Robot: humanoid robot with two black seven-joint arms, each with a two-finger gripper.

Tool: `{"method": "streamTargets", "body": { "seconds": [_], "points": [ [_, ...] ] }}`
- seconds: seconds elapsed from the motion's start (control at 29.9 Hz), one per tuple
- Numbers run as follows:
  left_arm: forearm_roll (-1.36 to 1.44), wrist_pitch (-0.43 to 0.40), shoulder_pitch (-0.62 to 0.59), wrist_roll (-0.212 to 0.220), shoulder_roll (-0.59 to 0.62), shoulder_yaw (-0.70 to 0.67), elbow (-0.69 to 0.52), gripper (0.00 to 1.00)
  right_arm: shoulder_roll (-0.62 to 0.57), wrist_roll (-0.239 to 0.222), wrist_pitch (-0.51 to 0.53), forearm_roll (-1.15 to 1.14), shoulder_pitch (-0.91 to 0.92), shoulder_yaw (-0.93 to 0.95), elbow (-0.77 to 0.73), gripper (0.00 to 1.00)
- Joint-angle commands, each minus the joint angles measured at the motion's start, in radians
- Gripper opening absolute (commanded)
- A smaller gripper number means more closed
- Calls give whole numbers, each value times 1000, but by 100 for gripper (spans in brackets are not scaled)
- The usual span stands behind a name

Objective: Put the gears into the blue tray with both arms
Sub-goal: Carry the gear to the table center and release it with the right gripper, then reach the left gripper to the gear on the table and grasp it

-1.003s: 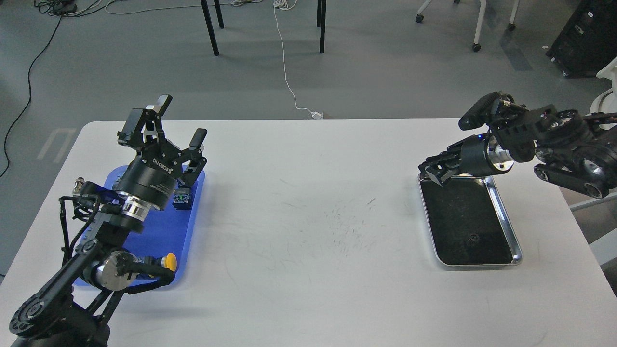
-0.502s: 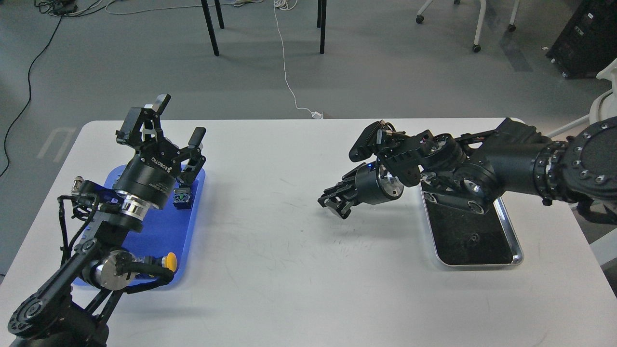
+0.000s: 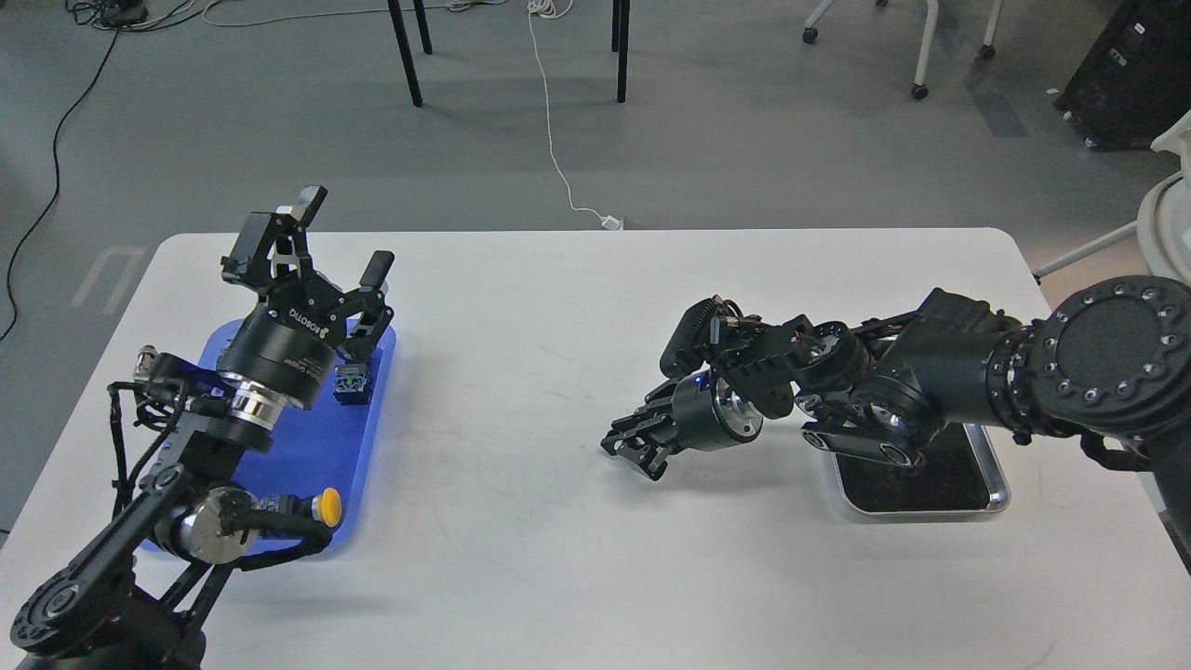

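Note:
The blue tray (image 3: 321, 447) lies at the table's left, partly under my left arm. Above its far end my left gripper (image 3: 341, 244) is held open, fingers spread and pointing up and away, with nothing between them. My right gripper (image 3: 629, 445) hovers low over the middle of the white table, pointing left, well apart from the blue tray. Its dark fingers are bunched together, and I cannot make out whether they are shut or hold anything. No gears show in this view; my right arm hides much of the silver tray.
A silver metal tray with a dark bottom (image 3: 997, 489) sits at the right, under my right arm. On the blue tray are a blue-green push-button switch (image 3: 351, 382) and a yellow-capped one (image 3: 327, 505). Bare white table (image 3: 521, 521) lies between the two trays.
My right arm has swung left from over the silver tray to the middle of the table and dropped lower. The left arm has hardly moved.

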Motion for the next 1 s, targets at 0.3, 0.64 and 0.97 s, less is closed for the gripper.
{"method": "streamTargets", "body": {
  "seconds": [0.3, 0.64, 0.97],
  "points": [
    [44, 2, -6, -14, 50, 3, 0, 99, -147, 0, -57, 160, 12, 139, 62, 97],
    [401, -23, -135, -86, 141, 166, -18, 99, -384, 0, -46, 429, -443, 942, 96, 97],
    [993, -29, -588, -130, 190, 695, 29, 99, -410, 0, 153, 849, -815, 1486, 189, 98]
  ]
}}
